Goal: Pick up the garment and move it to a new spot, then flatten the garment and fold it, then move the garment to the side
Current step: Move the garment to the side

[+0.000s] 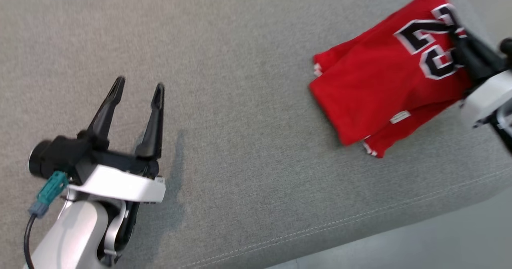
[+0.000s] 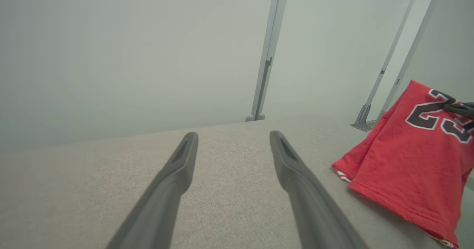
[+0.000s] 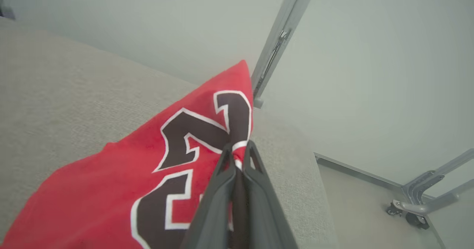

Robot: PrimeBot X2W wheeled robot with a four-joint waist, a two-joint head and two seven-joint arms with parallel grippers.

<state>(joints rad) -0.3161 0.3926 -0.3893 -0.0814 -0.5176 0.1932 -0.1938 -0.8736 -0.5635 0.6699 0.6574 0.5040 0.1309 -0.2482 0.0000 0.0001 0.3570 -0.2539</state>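
Note:
The garment [image 1: 376, 89] is a folded red jersey with black, white-edged numbers, lying at the right of the grey padded surface [image 1: 240, 101]. My right gripper [image 1: 454, 31] is shut on the jersey's edge by the numbers. In the right wrist view the right gripper [image 3: 239, 151] pinches the red cloth [image 3: 111, 175]. In the left wrist view the garment [image 2: 407, 160] slopes up toward that grip, and its lower end rests on the surface. My left gripper [image 1: 139, 83] stands open and empty far to the left, over bare fabric; in its own wrist view, the left gripper [image 2: 233, 136] is spread.
The surface's stitched front edge [image 1: 360, 221] runs along the lower right, with pale floor [image 1: 440, 245] beyond it. Behind the surface stand grey metal posts [image 2: 266, 56] against a pale wall. A wheeled metal foot [image 3: 411, 208] sits on the floor at the right.

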